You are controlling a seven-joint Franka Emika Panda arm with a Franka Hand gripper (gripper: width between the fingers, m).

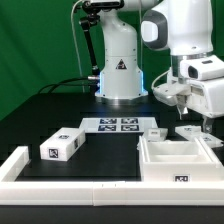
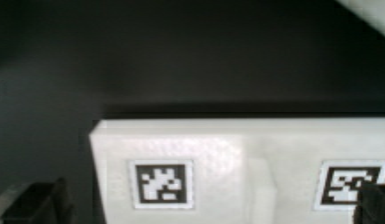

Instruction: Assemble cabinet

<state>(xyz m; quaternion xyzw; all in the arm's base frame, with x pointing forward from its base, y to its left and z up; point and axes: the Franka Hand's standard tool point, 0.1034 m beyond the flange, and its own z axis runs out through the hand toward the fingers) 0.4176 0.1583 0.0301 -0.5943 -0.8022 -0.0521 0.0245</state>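
The cabinet body (image 1: 180, 160), an open white box with a tag on its front, stands at the exterior view's right near the front rail. A white tagged block (image 1: 62, 145) lies at the left. Two small white tagged parts lie behind the body, one (image 1: 155, 132) beside the marker board and one (image 1: 190, 130) under my gripper (image 1: 188, 117). The gripper hangs just above that part, jaws spread. In the wrist view a white part (image 2: 242, 150) with two tags lies between the fingers; one dark finger (image 2: 32, 200) shows beside its edge. The gripper (image 2: 203, 210) holds nothing.
The marker board (image 1: 120, 125) lies in front of the robot base (image 1: 120, 75). A long white border rail (image 1: 70, 185) runs along the front and turns back at the left. A green backdrop stands behind the black table.
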